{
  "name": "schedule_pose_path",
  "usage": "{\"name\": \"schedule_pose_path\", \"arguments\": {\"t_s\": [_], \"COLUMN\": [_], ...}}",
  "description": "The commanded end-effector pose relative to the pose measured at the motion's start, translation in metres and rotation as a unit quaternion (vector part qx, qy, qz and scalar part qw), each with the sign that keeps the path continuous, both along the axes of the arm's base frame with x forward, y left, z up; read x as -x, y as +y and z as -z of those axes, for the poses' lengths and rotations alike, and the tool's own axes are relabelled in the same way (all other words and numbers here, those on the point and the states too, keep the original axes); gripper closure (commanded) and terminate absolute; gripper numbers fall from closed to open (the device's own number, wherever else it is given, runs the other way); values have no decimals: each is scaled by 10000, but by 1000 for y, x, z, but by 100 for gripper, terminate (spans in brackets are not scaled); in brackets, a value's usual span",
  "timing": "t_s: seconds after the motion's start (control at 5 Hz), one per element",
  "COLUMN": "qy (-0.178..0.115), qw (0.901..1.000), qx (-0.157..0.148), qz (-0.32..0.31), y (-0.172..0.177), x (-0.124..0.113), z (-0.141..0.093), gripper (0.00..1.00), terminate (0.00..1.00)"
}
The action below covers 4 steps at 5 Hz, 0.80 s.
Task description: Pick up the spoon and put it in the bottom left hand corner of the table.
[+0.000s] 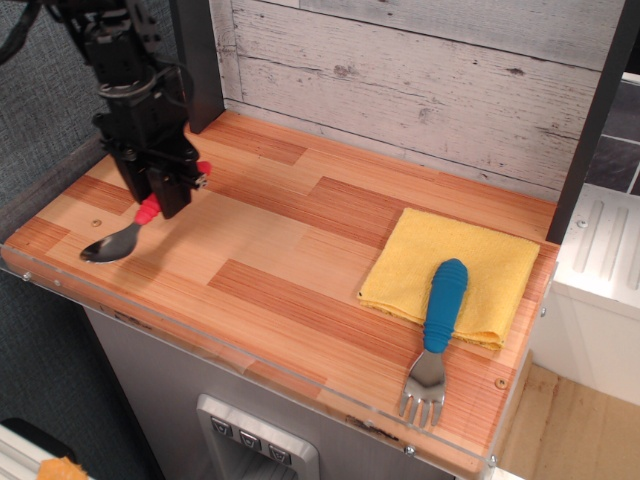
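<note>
My gripper (pixel 160 195) is closed tight on the red handle of the spoon (pixel 122 233). The spoon tilts down — its shiny bowl is at or just over the wood, I cannot tell which. It is far from the yellow cloth (pixel 450 273), at the other end of the table (pixel 290 250), near the front rim. A blue fork (pixel 437 335) lies half on the cloth.
</note>
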<state>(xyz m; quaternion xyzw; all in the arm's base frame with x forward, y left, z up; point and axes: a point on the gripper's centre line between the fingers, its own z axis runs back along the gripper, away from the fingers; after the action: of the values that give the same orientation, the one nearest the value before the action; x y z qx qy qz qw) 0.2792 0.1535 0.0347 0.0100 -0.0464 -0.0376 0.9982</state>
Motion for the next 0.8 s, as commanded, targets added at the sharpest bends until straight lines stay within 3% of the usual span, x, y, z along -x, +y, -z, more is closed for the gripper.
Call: {"name": "schedule_pose_path", "arguments": {"t_s": [0.0, 0.6], "qy": [-143, -114], "qw": [9996, 9994], "qx": [-219, -277], "qz": [-87, -184], "y": [25, 25], "x": [10, 10], "z": [0, 13], "gripper": [100, 100], "terminate": [0, 0]}}
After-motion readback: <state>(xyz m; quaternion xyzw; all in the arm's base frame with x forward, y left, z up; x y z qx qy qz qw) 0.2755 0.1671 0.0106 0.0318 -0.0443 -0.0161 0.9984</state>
